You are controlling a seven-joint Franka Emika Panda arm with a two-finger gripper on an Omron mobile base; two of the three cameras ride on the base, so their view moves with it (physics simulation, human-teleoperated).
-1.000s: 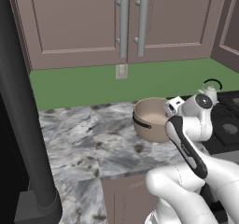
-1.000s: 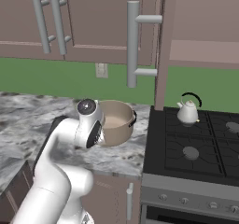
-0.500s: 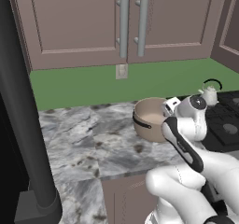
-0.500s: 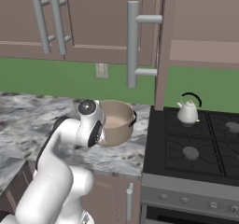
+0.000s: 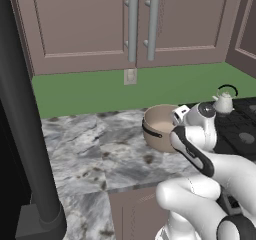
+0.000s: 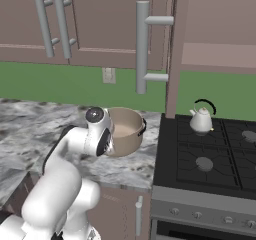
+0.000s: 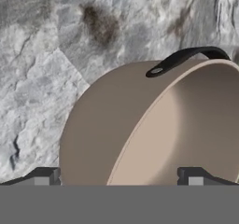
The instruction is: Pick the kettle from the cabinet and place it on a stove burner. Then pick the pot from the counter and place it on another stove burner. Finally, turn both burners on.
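The tan pot stands on the marbled counter, lidless, with a dark loop handle at its far side. My gripper is open just above it, one fingertip outside the wall and the other over the pale inside. From the base, the pot sits right in front of my wrist, beside the cooktop's left edge. The small white kettle stands on the back-left burner. The front-left burner is bare.
The black cooktop adjoins the counter on the right, with knobs along its front. Above, a wall cabinet door stands open with its long bar handle over the pot. A dark column rises at the far left.
My hand has edged slightly closer to the pot, jaws unchanged. Pot and kettle have not moved.
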